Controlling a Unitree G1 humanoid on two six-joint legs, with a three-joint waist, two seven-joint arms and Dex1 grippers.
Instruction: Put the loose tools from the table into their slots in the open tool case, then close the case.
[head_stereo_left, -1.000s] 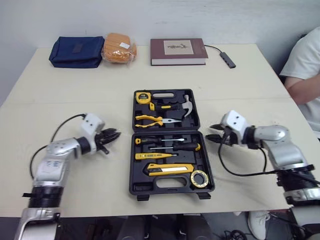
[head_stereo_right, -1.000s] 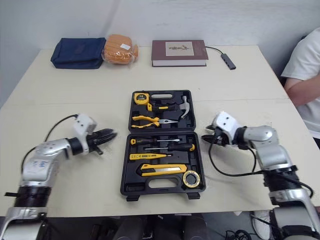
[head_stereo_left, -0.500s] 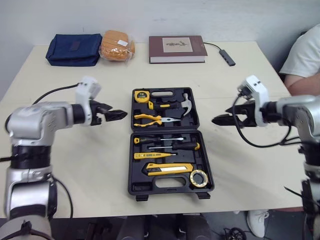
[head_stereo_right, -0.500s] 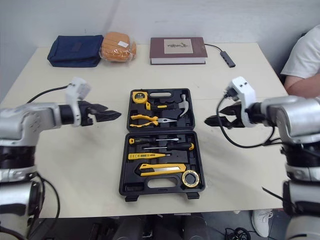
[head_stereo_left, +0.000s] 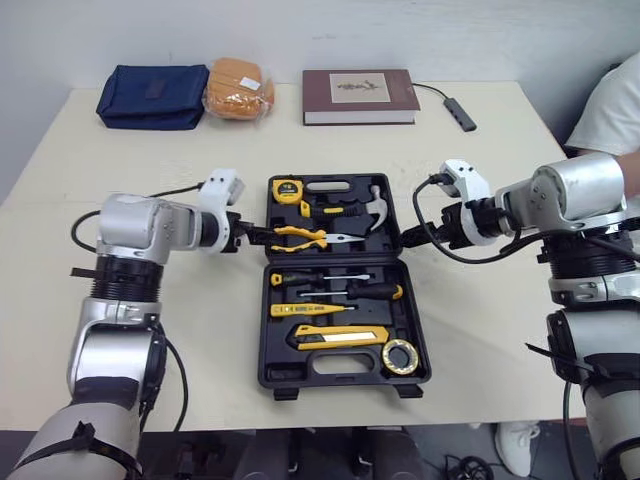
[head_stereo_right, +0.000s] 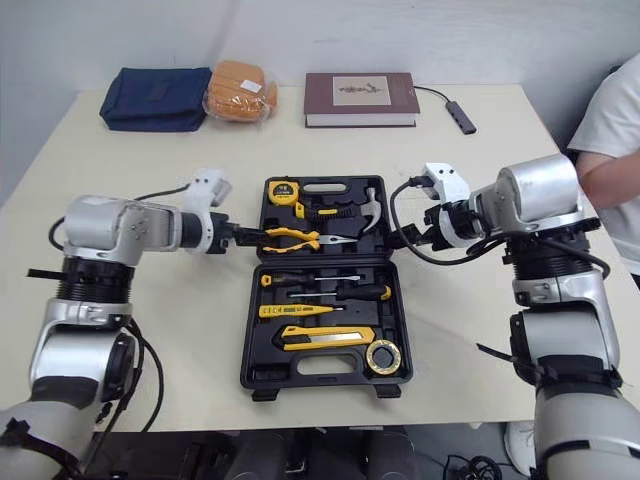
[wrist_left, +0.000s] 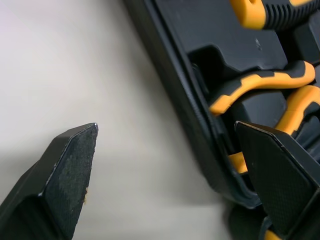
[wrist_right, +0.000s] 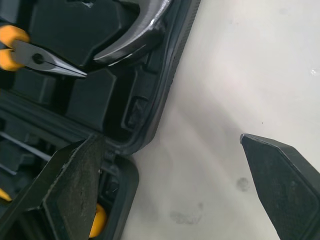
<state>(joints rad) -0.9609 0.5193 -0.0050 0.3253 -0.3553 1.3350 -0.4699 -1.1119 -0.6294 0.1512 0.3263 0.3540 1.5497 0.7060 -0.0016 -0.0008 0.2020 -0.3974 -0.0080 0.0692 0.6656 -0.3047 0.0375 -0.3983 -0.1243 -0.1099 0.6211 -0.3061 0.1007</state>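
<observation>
At the tabletop's middle, head views: the tool case (head_stereo_left: 340, 368) lies open and flat. Its far half holds the tape measure (head_stereo_left: 287, 191), hammer (head_stereo_left: 376, 208) and pliers (head_stereo_left: 305, 237). Its near half holds the screwdrivers (head_stereo_left: 340, 290), utility knife (head_stereo_left: 335, 338) and tape roll (head_stereo_left: 399, 355), each in a slot.
Left pincer (head_stereo_left: 262, 233), head views: its tips are at the far half's left edge, beside the pliers' handles.
Right pincer (head_stereo_left: 422, 236), head views: its tips are just off the far half's right edge, level with the hammer.
Change from half a second ago: both pincers then stood close to the case on either side; each has since turned and risen a little.
Change from a second ago: they lay nearer the robot, beside the near half.
Far edge of the tabletop (head_stereo_left: 500, 330): a blue pouch (head_stereo_left: 152, 96), an orange packet (head_stereo_left: 238, 90), a book (head_stereo_left: 360, 96) and a small hub (head_stereo_left: 460, 115). A person's sleeve (head_stereo_left: 615, 110) is at the right.
Left wrist view: this close look settles the spread. The fingers (wrist_left: 65, 170) are wide apart, one over bare tabletop and the other over the pliers' orange handles, with the case wall running between them.
Right wrist view: this pincer is spread wide too. One finger is over the case by the hinge corner and the other over bare tabletop. The hammer head and pliers nose sit in their recesses, and small dark marks dot the tabletop.
</observation>
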